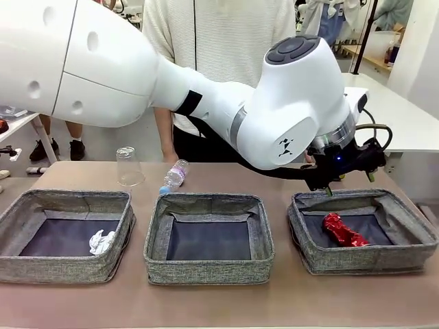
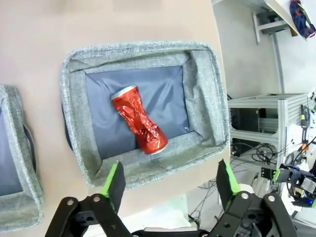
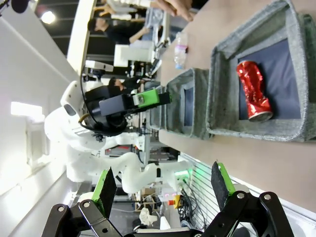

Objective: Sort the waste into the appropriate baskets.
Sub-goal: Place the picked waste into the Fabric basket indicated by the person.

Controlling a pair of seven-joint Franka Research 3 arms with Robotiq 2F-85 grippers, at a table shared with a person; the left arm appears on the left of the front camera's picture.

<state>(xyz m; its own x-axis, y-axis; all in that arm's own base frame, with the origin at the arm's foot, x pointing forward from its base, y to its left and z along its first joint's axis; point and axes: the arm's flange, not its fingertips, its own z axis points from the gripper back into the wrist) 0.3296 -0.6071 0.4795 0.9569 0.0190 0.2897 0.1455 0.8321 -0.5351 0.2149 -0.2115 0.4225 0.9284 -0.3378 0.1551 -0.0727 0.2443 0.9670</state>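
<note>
A crushed red can [image 1: 345,230] lies on the dark floor of the right basket [image 1: 363,259]. My left gripper [image 1: 331,186] hovers over that basket's far rim, reaching in from the left. Seen from the left wrist, the left gripper [image 2: 170,182] is open and empty above the red can [image 2: 139,119] in its basket [image 2: 207,98]. A crumpled white paper ball [image 1: 101,242] rests in the left basket [image 1: 55,269]. The middle basket [image 1: 206,271] holds nothing. A clear bottle [image 1: 174,176] and a clear plastic cup [image 1: 128,166] sit on the table behind the baskets. My right gripper [image 3: 163,187] is open and empty, off the table's side.
A person stands at the far edge of the table, behind the middle basket. My left arm's big white links span the upper middle of the front view. Bare table runs in front of the baskets.
</note>
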